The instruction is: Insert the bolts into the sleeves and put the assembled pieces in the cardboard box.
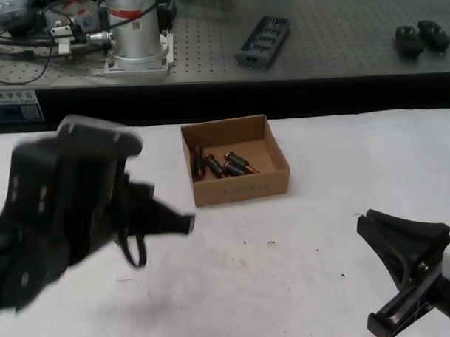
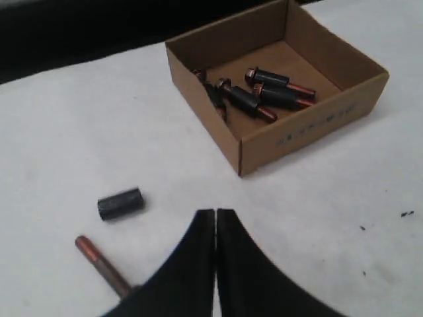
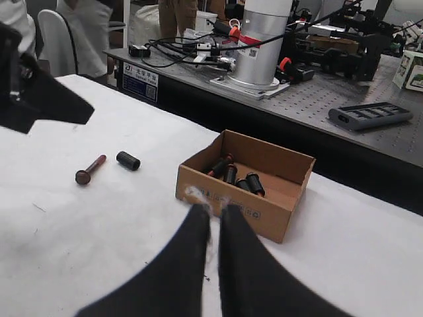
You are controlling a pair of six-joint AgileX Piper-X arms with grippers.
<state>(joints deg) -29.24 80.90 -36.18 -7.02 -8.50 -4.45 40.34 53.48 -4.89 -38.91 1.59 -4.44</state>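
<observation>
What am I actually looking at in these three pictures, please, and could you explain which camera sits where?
This is a robot with two arms at a bench covered in white. One picture comes from a camera behind and above the arms. The other two come from a camera on each wrist, looking along that arm's own hand. The left hand and the right hand are both closed and hold nothing. On the white surface stands an open cardboard box with several assembled pieces inside: copper-coloured bolts pushed through black sleeves. Beside the box, apart from it, lie one loose black sleeve and one loose bolt, not yet joined.
</observation>
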